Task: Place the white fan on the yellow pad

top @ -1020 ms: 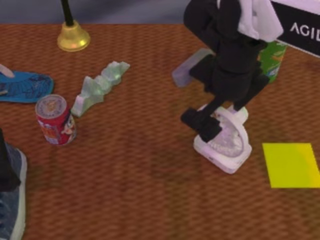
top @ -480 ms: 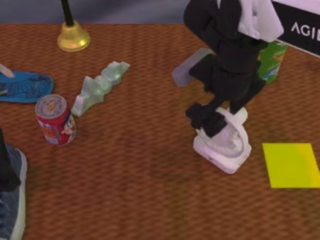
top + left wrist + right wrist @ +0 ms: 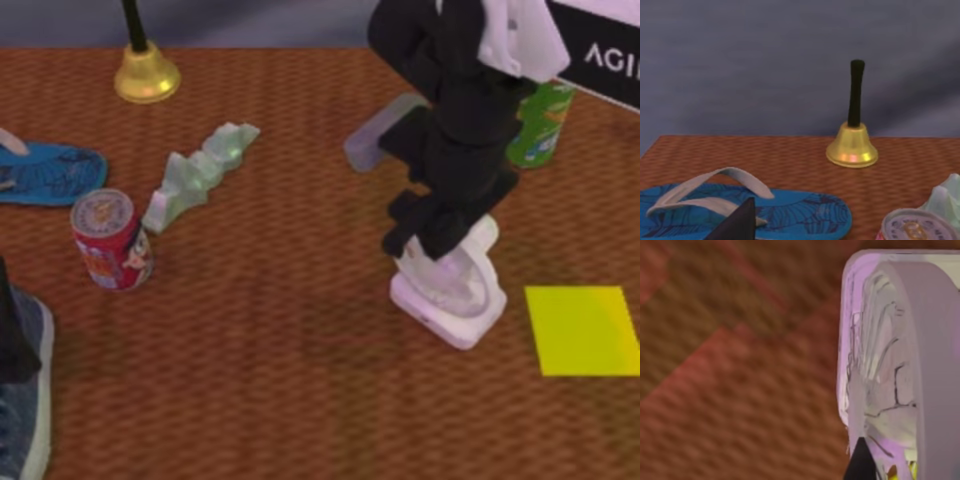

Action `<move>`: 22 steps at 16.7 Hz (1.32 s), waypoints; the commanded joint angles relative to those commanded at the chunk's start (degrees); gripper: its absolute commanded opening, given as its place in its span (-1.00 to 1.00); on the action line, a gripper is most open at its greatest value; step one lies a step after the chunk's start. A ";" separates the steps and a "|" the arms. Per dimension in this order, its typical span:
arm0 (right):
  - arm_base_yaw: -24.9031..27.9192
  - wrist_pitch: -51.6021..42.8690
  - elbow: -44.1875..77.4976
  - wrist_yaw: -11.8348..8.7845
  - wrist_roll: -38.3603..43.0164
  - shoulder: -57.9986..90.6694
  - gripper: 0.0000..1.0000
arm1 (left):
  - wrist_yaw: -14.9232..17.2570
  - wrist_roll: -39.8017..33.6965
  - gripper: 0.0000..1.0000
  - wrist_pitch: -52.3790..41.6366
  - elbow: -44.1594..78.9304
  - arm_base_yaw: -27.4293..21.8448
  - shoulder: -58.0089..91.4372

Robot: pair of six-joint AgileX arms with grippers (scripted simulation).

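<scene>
The white fan point(image 3: 455, 300) stands on the brown table right of centre, with its round grille facing the table's left. My right gripper point(image 3: 440, 235) has come down over the top of the fan and is shut on its cage. The right wrist view shows the fan point(image 3: 890, 365) very close, with one dark fingertip point(image 3: 860, 465) pressed against the grille. The yellow pad point(image 3: 585, 330) lies flat just right of the fan and has nothing on it. My left arm point(image 3: 10, 330) stays parked at the table's left edge.
A gold bell point(image 3: 146, 75), a blue flip-flop point(image 3: 50, 170), a red can point(image 3: 112, 240) and a jagged pale green lump point(image 3: 200, 172) occupy the left half. A green can point(image 3: 540, 125) and a grey block point(image 3: 380, 135) stand behind the fan. A shoe point(image 3: 25, 400) lies at the bottom left.
My right gripper's fingers have drawn in from a wide spread and closed on the fan's cage. The fan has barely shifted. The left arm has not moved.
</scene>
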 joint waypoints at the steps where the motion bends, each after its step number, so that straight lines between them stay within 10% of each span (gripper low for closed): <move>1: 0.00 0.00 0.00 0.00 0.00 0.00 -1.00 | 0.00 0.00 1.00 0.00 0.00 0.00 0.00; 22: -0.20 -11.63 11.89 0.05 -0.76 -0.06 -1.00 | 0.00 0.00 1.00 0.00 0.00 0.00 0.00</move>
